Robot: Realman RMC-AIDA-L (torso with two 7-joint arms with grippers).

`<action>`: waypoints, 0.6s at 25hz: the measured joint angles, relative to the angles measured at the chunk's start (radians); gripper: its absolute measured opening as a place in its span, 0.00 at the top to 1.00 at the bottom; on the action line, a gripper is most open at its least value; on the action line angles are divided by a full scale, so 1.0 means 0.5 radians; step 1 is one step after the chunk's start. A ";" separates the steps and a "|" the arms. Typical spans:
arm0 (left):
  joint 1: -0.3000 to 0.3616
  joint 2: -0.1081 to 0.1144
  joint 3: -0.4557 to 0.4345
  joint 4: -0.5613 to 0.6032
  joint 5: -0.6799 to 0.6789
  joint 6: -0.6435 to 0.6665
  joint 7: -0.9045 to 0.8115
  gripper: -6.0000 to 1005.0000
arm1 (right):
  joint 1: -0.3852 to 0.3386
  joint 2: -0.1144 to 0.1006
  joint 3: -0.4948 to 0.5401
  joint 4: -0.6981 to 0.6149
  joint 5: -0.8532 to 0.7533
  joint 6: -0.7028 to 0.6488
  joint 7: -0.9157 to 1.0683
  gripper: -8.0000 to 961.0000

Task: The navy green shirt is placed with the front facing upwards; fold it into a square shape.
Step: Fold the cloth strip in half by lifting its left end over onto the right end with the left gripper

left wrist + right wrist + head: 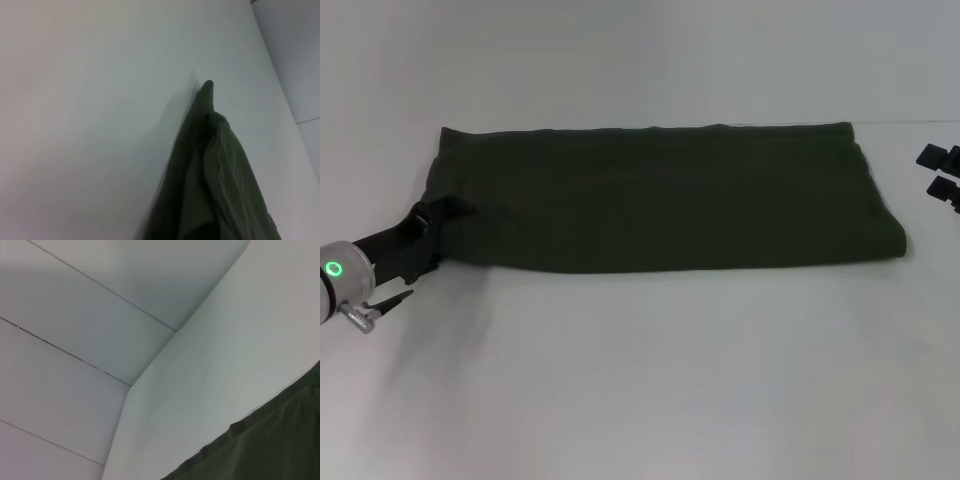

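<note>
Dark olive-green cotton shirt (660,195), a long band on the white counter (640,380): my left end effector (432,222), grip unreadable, should carry its left end squarely rightward.

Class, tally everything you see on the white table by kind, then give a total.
Shirts: 1, the dark green shirt, folded into a long band.
Grippers: 2, the left gripper at the shirt's end, the right gripper off to the side.
Total: 3.

White tabletop (640,390) fills head view, matte, evenly lit, soft shadows only. Beyond table edge, toward 10 o'clock in right wrist view, pale panelled surface (75,330) crossed by thin dark seams. Similar grey panel (295,60) at 2 o'clock in left wrist view.
</note>
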 joint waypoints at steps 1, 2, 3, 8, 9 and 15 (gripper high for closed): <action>0.000 -0.001 0.000 0.000 0.001 -0.001 -0.001 0.32 | 0.000 0.000 0.000 0.000 0.001 0.000 0.000 0.23; 0.003 -0.004 0.000 0.001 0.000 0.003 0.001 0.34 | -0.002 0.000 0.000 0.000 0.003 0.000 0.000 0.23; 0.016 -0.013 0.000 0.018 -0.005 0.011 0.011 0.35 | -0.002 0.000 0.000 0.000 0.005 0.000 0.000 0.23; 0.060 -0.049 -0.006 0.103 -0.017 0.049 0.035 0.41 | -0.008 -0.002 0.000 0.000 0.007 0.000 0.000 0.23; 0.060 -0.049 -0.006 0.103 -0.017 0.049 0.035 0.43 | -0.008 -0.002 0.000 0.000 0.008 0.000 0.000 0.23; 0.058 -0.051 0.002 0.125 -0.019 0.075 0.044 0.65 | -0.009 -0.003 0.000 0.000 0.008 0.000 0.001 0.23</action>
